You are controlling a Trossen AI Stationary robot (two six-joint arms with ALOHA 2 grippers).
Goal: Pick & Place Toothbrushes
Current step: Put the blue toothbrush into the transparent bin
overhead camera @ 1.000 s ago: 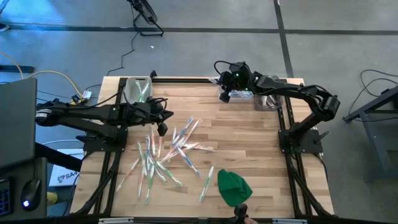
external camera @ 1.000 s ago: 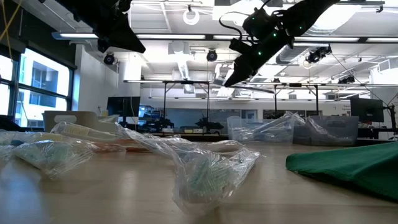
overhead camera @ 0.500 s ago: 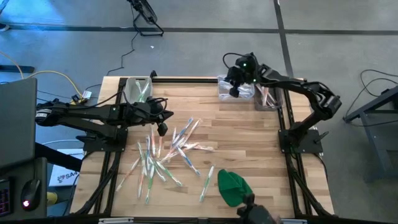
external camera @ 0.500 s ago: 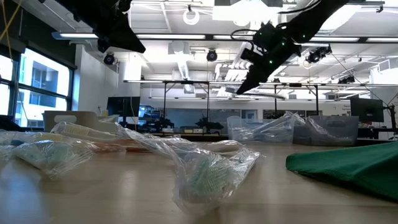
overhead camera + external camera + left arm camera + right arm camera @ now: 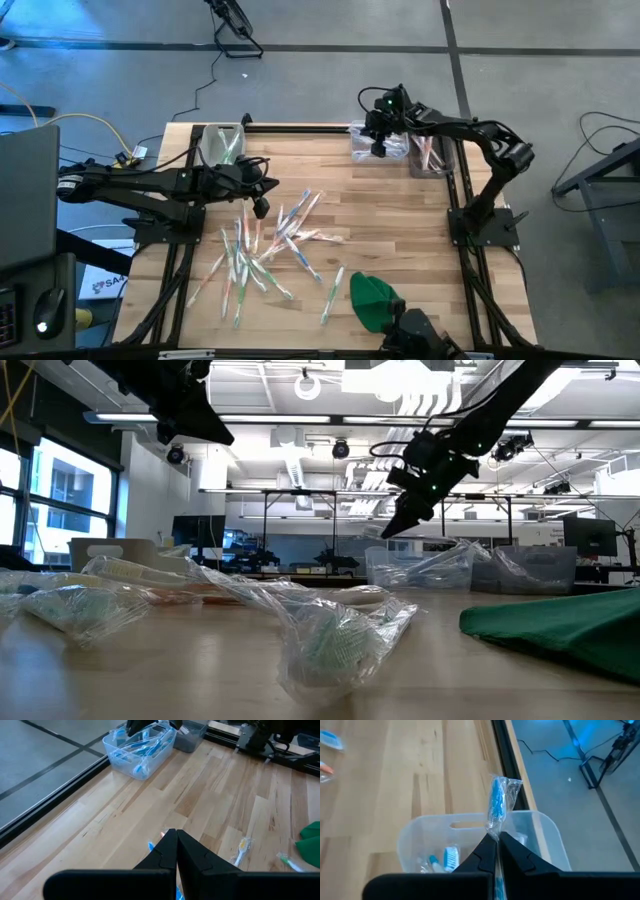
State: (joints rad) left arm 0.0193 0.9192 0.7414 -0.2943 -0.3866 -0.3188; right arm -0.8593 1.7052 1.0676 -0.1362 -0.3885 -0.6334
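Note:
Many wrapped toothbrushes point(image 5: 275, 245) lie scattered on the middle of the wooden table. My right gripper point(image 5: 379, 149) hangs over a clear bin point(image 5: 372, 152) at the far right and is shut on one wrapped blue toothbrush point(image 5: 496, 802). More blue toothbrushes point(image 5: 445, 859) lie in that bin point(image 5: 420, 842). In the low view my right gripper point(image 5: 392, 528) points down toward the bin point(image 5: 415, 570). My left gripper point(image 5: 262, 203) hovers shut at the left of the pile, its fingers point(image 5: 176, 836) holding nothing. My right gripper pinches the wrapped blue toothbrush between its two fingers, which lie along it. Its wrapped blue end point(image 5: 494, 827) sticks out beyond the fingertips. The fingers slant downward. The toothbrush is lifted clear, above the bin's opening.
A second clear bin point(image 5: 432, 155) with pinkish toothbrushes stands right of the first. A third bin point(image 5: 222, 143) stands at the far left corner. A green cloth lump point(image 5: 375, 300) lies near the front edge. Black frame rails point(image 5: 300, 127) run along the table's sides.
My right gripper, still shut on the toothbrush, has swung a little toward the table's right edge and sunk toward the clear bin, tipping further downward. A dark shape has come into the high view at the near edge.

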